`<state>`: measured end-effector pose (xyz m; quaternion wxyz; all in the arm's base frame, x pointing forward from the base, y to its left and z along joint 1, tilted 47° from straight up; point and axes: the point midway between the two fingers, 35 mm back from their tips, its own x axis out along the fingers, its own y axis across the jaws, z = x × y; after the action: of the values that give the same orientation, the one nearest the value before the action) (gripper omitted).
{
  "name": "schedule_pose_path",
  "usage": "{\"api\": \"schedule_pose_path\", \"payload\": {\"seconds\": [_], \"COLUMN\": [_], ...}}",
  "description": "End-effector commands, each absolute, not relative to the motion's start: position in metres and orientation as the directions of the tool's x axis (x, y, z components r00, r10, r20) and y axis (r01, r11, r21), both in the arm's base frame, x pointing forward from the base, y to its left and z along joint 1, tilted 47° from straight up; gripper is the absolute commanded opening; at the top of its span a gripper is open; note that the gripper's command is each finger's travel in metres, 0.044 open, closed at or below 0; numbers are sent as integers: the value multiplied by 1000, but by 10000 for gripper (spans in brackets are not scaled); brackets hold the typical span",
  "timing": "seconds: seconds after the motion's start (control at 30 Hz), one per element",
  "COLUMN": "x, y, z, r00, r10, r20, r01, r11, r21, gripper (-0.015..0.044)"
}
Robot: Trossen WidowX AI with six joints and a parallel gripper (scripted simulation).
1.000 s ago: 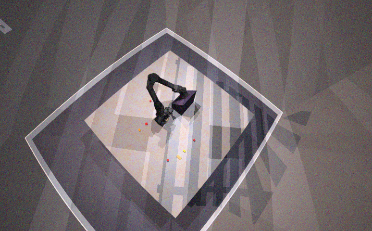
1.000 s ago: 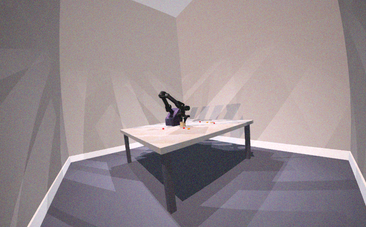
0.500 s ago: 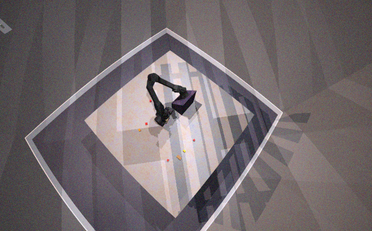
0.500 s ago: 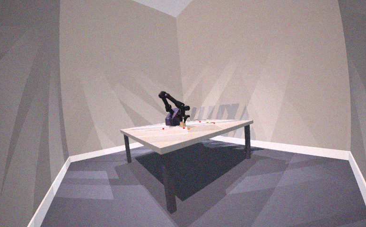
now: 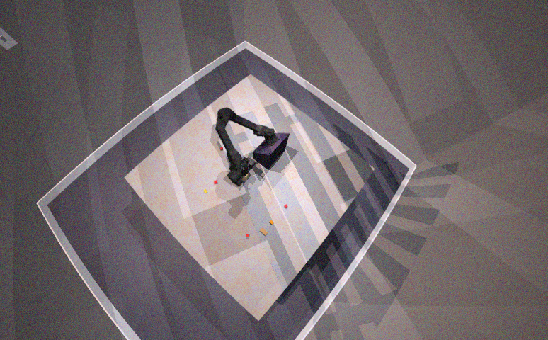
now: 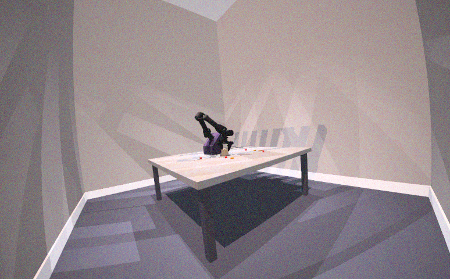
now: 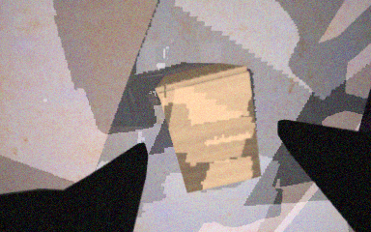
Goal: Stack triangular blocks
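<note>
- Where the black arm (image 5: 226, 139) (image 6: 215, 124) bent down beside its base, the pincer (image 5: 248, 169) (image 6: 228, 146) (image 7: 211, 138) stood nearly fully open, with nothing in its grip; in the wrist view, space showed on both sides of the block.
- The pale wooden block (image 5: 246, 176) (image 6: 224, 152) (image 7: 214, 130) sat on the worktop (image 5: 226, 252) (image 6: 199, 172) (image 7: 18, 72), between the spread fingers; I took it for the two triangular pieces stacked, though I couldn't make out the sloped join or tell whether the ends were even.
- It looked light, stiff and hardly fragile, wood on wood, so the upper piece might have slid along the slope at a nudge.
- Had it needed correcting, I'd have had the upper piece taken low-force by its two opposite upright sides, square on, leaving the lower one alone.
- Otherwise, a straight, slow lift seemed right, since a sideways drift could have let a finger catch a side.
- Small red bits (image 5: 247, 236) (image 6: 225, 157) lay apart from the block.
</note>
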<state>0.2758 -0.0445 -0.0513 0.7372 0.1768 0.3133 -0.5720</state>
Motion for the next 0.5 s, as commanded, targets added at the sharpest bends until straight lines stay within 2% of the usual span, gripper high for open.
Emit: {"api": "schedule_pose_path", "payload": {"seconds": [0.0, 0.13, 0.33, 0.47], "x": [276, 276, 263, 260], "y": [-45, -36, 30, 37], "z": [-51, -46, 13, 22], "r00": [149, 150, 149, 149], "r10": [-733, -729, -726, -729], "r20": [-664, -668, -671, -668], "r01": [954, 954, 954, 954], "r11": [283, 285, 285, 284], "r21": [-98, -97, -97, -97], "gripper": [440, 440, 440, 440]}}
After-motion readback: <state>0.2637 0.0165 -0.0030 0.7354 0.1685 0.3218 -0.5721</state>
